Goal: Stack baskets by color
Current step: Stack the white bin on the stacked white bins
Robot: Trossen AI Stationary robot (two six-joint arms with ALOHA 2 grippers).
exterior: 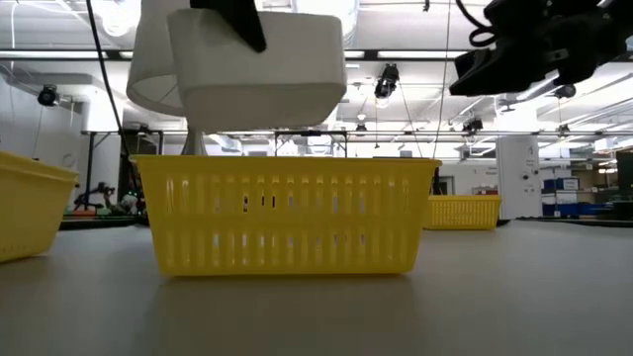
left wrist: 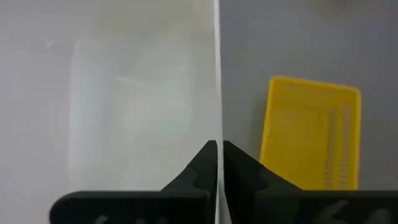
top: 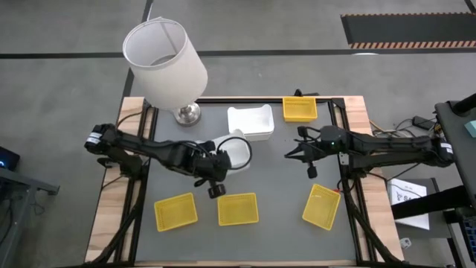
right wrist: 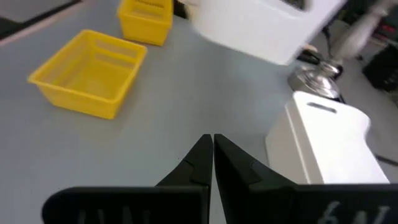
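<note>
A white basket (exterior: 262, 64) hangs in the air above the table's middle, with my left gripper (top: 225, 157) shut on it. Another white basket (top: 249, 123) stands on the mat near the far edge, beside a lamp. Three yellow baskets (top: 176, 211) (top: 238, 209) (top: 321, 205) stand in a row along the near side, and one more yellow basket (top: 300, 109) stands at the far right. My right gripper (top: 288, 154) hovers shut and empty at the right of the middle, above the mat. My left gripper pinches one side wall of the white basket at its rim (left wrist: 218, 134) between its two fingers. The fingers slant downward from the table's left. The basket is lifted clear of the mat, higher than the yellow baskets, roughly level with its opening up.
A lamp with a large white shade (top: 163, 56) and chrome base (top: 187, 114) stands at the far left corner. The dark mat (top: 282, 186) shows bare between the near row and the far baskets. Wooden rails (top: 111, 216) frame the table.
</note>
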